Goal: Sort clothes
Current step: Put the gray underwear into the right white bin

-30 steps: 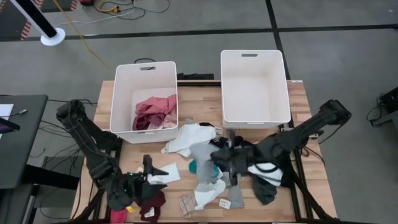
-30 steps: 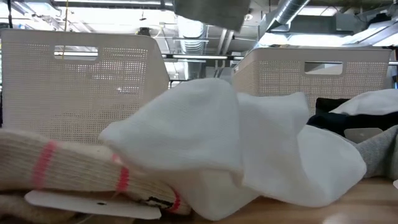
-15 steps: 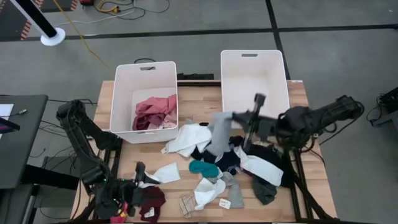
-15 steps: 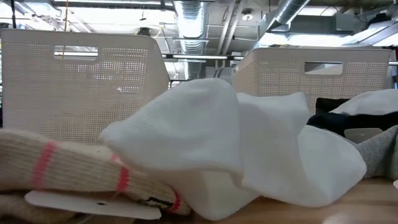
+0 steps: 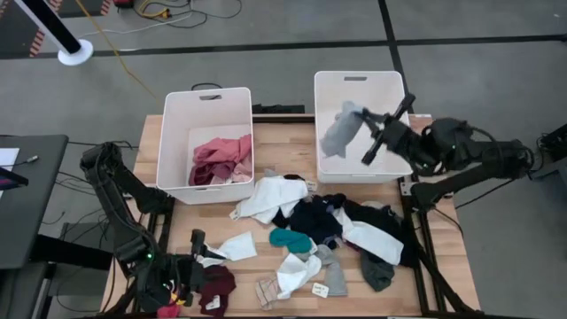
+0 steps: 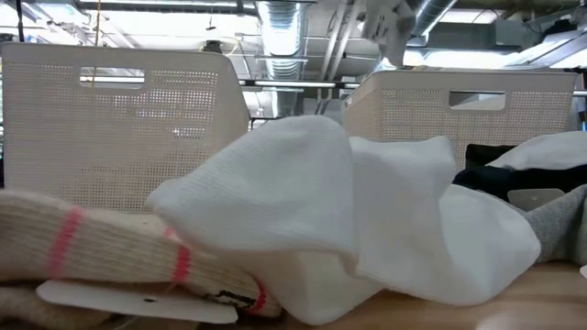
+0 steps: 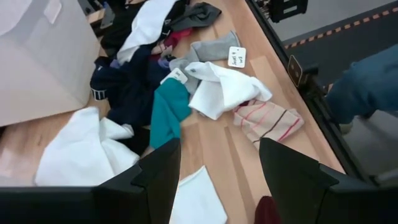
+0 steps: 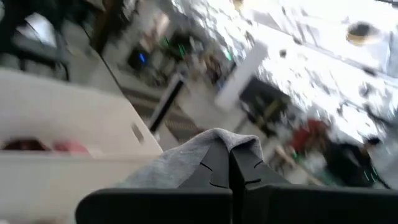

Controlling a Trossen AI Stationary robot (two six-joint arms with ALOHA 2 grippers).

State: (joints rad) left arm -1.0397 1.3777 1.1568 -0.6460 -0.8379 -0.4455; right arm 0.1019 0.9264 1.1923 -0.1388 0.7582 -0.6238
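Right tool [image 5: 365, 122] clamped on grey garment [image 5: 339, 131] above right bin [image 5: 362, 164]; pink clothes [image 5: 221, 159] in left bin [image 5: 174, 151]; left tool [image 5: 197, 246] part open.

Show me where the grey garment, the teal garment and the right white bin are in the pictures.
grey garment [image 5: 337, 133], high view: middle of the hanging cloth, held over the right bin.
teal garment [image 7: 168, 109], left wrist view: middle of the fabric on the table.
right white bin [image 5: 363, 78], high view: far rim, near the handle slot.
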